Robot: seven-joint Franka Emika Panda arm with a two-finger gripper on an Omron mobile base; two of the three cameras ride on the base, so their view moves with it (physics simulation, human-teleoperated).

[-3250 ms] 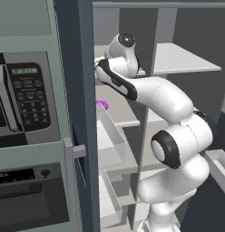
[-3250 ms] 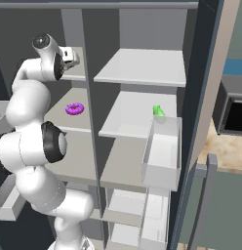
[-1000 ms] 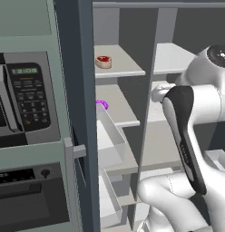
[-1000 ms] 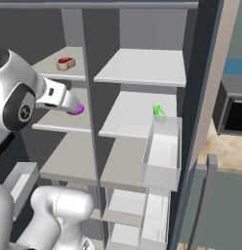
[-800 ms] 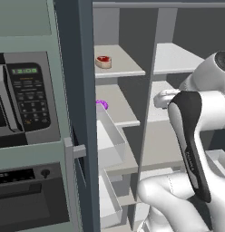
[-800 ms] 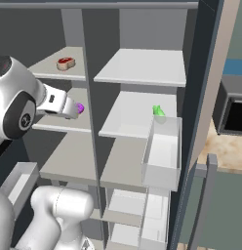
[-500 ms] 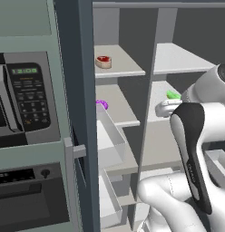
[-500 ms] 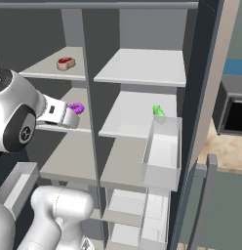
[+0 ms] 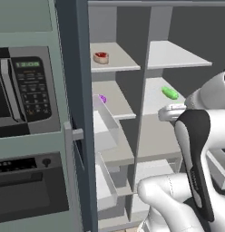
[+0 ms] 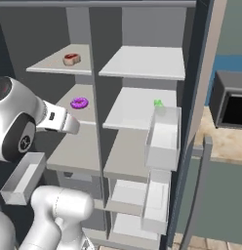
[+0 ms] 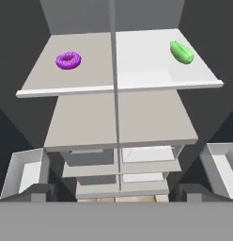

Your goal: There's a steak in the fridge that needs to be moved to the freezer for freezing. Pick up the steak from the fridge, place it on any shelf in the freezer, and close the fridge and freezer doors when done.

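The steak (image 9: 100, 57), a small red slab with a tan rim, lies on the top shelf (image 9: 121, 61) of the freezer, the left half of the open slate-blue unit; it also shows as the steak (image 10: 70, 59) in the right base view. My gripper (image 11: 116, 193) is open with nothing between its fingertips (image 11: 39, 190). It hangs outside the unit at mid height, facing the shelves below the steak. The freezer door (image 9: 73, 113) and the fridge door (image 10: 201, 97) both stand open.
A purple ring (image 11: 68, 60) lies on the freezer's second shelf and a green vegetable (image 11: 182, 52) on the fridge's shelf beside it. Clear door bins (image 10: 162, 136) jut from the fridge door. A microwave (image 9: 23, 90) and oven (image 9: 28, 195) sit left of the unit.
My arm has drawn back from the top left shelf and swung down and right, out of the unit. The steak stays on that shelf. The gripper stays open.
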